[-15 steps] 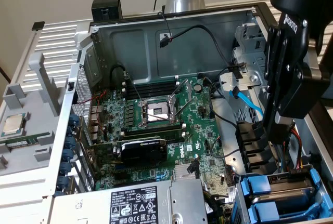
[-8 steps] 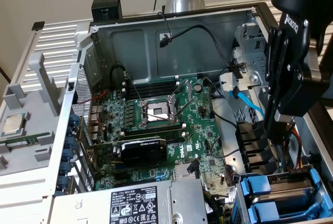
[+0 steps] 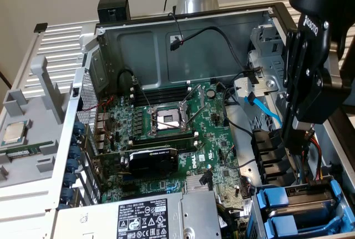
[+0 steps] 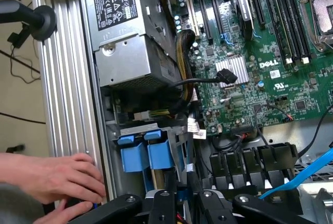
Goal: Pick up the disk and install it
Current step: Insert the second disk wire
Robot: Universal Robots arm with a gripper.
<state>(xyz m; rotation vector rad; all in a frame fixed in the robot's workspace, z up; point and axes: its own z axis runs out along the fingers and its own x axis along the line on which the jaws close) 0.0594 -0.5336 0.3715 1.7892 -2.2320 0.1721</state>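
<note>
The disk point(image 3: 312, 191), grey metal in a blue plastic carrier, sits in the drive cage at the lower right corner of the open computer case in the exterior view. A second blue carrier point(image 3: 288, 227) lies right beside it. In the wrist view two blue carrier tabs point(image 4: 139, 154) stand side by side just ahead of my gripper point(image 4: 182, 190). My black gripper point(image 3: 294, 147) hangs low inside the case, directly above the cage and close to the carriers. Whether it touches or holds anything I cannot tell.
A person's hands point(image 4: 52, 177) are over the slatted table beside the case. The green motherboard point(image 3: 183, 133), a grey power supply point(image 3: 144, 217), black cable connectors point(image 3: 272, 153) and a blue cable point(image 3: 266, 111) crowd the case. A loose processor chip point(image 3: 15, 132) lies outside.
</note>
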